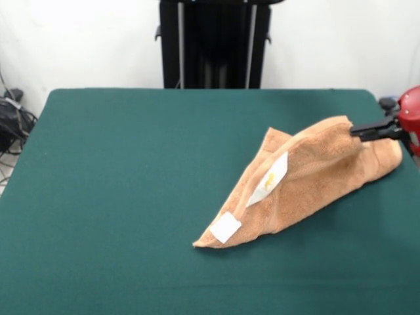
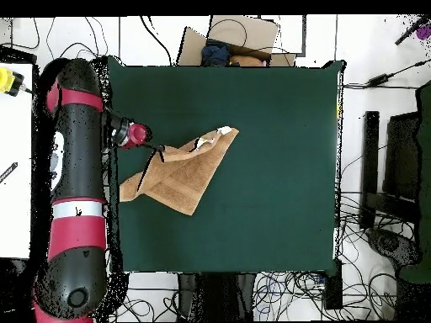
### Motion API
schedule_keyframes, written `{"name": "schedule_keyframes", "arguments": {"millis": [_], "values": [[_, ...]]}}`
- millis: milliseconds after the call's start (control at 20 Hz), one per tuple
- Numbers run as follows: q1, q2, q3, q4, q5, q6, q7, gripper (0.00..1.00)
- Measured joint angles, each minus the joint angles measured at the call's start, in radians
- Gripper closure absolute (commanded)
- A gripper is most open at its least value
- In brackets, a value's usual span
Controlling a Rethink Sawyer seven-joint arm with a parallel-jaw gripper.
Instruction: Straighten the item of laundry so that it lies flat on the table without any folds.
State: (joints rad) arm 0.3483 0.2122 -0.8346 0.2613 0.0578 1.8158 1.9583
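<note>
The orange-tan towel (image 1: pixel 315 170) lies crumpled on the right half of the green table (image 1: pixel 131 184). One edge is pulled up into a peak. Two white tags (image 1: pixel 225 227) show on its near side. My gripper (image 1: pixel 354 130) reaches in from the right edge, and its black fingers are shut on the raised edge of the towel. In the overhead view the towel (image 2: pixel 189 172) lies near the table's (image 2: pixel 278 151) left side, folded over itself. There the gripper (image 2: pixel 162 151) holds the towel's left part.
The black pedestal (image 1: pixel 213 42) stands behind the table's far edge. Cables (image 1: pixel 13 121) lie off the table's left side. In the overhead view the red and black arm (image 2: pixel 76 185) runs along the table's left edge, and a cardboard box (image 2: pixel 231 42) sits beyond the top edge.
</note>
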Motion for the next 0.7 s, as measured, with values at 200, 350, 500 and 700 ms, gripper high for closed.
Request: {"name": "schedule_keyframes", "arguments": {"millis": [200, 350, 500, 700], "values": [[0.000, -0.010, 0.000, 0.006, 0.000, 0.000, 0.000, 1.00], [0.006, -0.028, 0.000, 0.026, 0.000, 0.000, 0.000, 1.00], [0.014, -0.051, 0.000, 0.048, 0.000, 0.000, 0.000, 1.00], [0.016, -0.068, 0.000, 0.055, 0.000, 0.004, 0.001, 1.00]]}}
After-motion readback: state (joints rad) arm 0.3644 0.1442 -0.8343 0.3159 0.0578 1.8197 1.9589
